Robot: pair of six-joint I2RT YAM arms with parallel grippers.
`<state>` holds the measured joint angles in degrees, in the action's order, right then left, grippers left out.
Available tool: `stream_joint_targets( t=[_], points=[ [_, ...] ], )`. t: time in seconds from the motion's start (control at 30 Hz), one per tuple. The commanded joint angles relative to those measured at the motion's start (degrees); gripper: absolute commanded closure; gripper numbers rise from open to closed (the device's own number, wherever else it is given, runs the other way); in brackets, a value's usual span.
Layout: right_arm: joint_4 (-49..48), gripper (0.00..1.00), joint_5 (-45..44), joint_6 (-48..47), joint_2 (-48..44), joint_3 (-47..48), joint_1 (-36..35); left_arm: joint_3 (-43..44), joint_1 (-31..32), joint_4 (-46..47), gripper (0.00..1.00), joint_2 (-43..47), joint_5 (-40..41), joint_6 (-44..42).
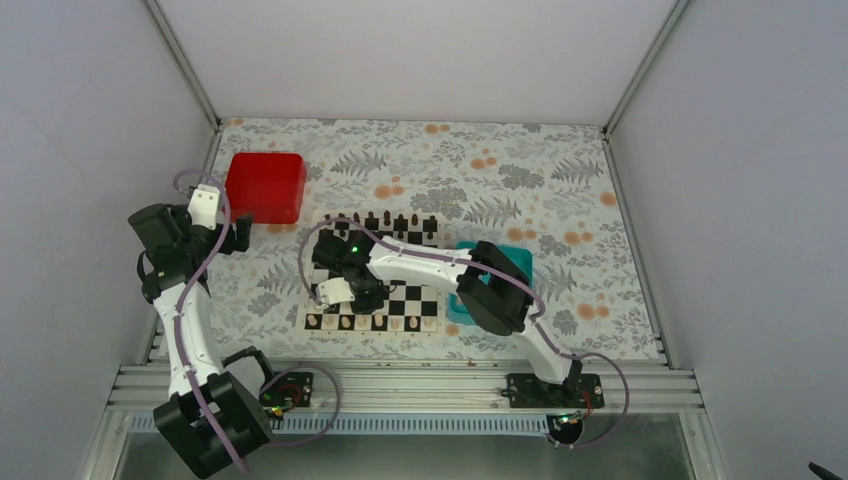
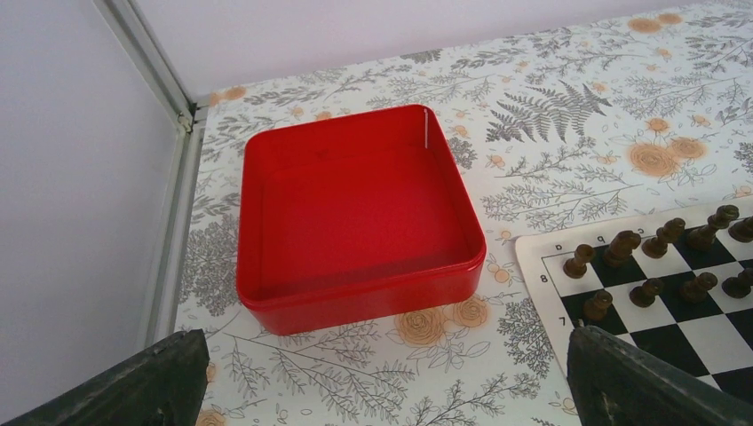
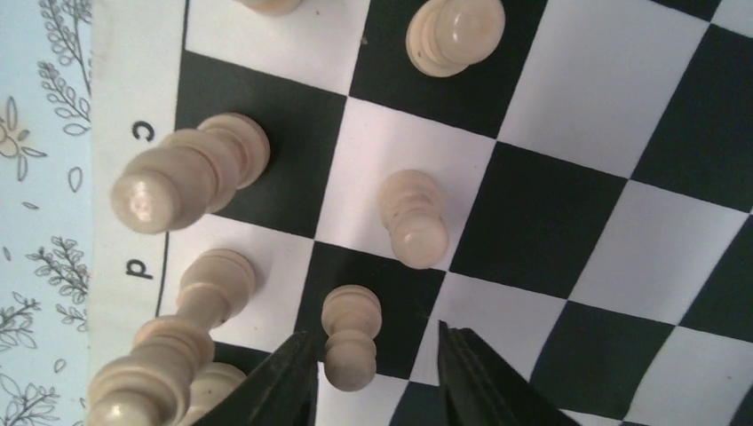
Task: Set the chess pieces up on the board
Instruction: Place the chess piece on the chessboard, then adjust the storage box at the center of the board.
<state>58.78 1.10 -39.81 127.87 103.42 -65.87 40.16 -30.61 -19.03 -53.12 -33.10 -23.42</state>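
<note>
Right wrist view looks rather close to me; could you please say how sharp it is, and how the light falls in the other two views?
Right wrist: the pawn mid-frame is sharp, while the tall piece at the lower left goes soft and leans outward. Left wrist: even light, one white glint on the tray rim. Top: flat, diffuse light, faint shadows.

The left arm (image 1: 190, 330) is standing tall from its base, wrist turned rightward, the left gripper (image 1: 238, 236) holding its two fingers (image 2: 160, 377) spread wide. The right arm (image 1: 410, 262) is stretching far leftward, elbow folded, the right gripper (image 3: 375, 346) pointing down, fingers narrowly parted.
</note>
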Motion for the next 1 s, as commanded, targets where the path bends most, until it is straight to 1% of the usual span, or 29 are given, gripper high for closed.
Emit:
stream_joint_targets(
  t=[0.0,0.07,0.2,0.3,0.33,0.37,0.4,0.53,0.57,0.67,0.77,0.83,0.97],
  points=[
    [-0.7,0.59,-1.6,0.9,-4.8,0.2,1.0,-0.1,-0.4,-0.1,0.00,0.9,-1.4,-0.8],
    [0.0,0.55,-1.8,1.0,-7.3,0.5,1.8,-0.1,-0.5,-0.1,0.00,0.9,-1.5,-0.8],
    [1.3,0.52,-3.0,1.8,-14.4,-0.3,4.6,-0.1,-0.7,-0.1,0.00,1.0,-1.5,-0.8],
    [1.5,0.52,-3.8,2.4,-21.6,-4.5,8.8,-0.1,-0.8,0.0,0.00,1.1,-1.5,-0.8],
    [1.5,0.54,-4.0,2.6,-24.2,-6.8,10.6,-0.1,-0.8,-0.1,0.00,1.2,-1.5,-0.8],
    [1.3,0.57,-4.0,2.6,-26.7,-9.2,12.8,-0.1,-0.9,-0.1,0.00,1.2,-1.6,-0.8],
    [0.8,0.62,-3.8,2.5,-29.5,-12.2,15.1,-0.1,-0.9,-0.1,0.00,1.2,-1.6,-0.8],
    [-4.5,0.92,-2.5,-0.1,-40.2,-25.9,30.2,-0.3,-1.3,-0.3,0.00,0.9,-1.9,-1.1],
    [-6.2,0.95,-1.8,-1.3,-42.2,-29.0,34.8,-0.2,-1.5,-0.4,0.00,0.8,-2.1,-1.1],
    [-12.9,0.96,0.5,-5.3,-45.5,-35.7,48.8,0.2,-1.6,-0.7,0.00,0.8,-2.6,-1.1],
    [-15.1,0.96,4.1,-9.1,-43.3,-39.2,59.0,0.2,-1.8,-1.0,0.00,1.2,-2.8,-1.1],
    [-15.0,0.96,6.1,-11.0,-41.5,-40.7,63.5,0.3,-2.3,-1.3,0.00,1.3,-3.4,-1.3],
    [-18.0,0.96,8.0,-13.1,-41.2,-45.2,67.4,0.8,-2.8,-1.5,0.00,1.3,-3.7,-1.7]
  ],
)
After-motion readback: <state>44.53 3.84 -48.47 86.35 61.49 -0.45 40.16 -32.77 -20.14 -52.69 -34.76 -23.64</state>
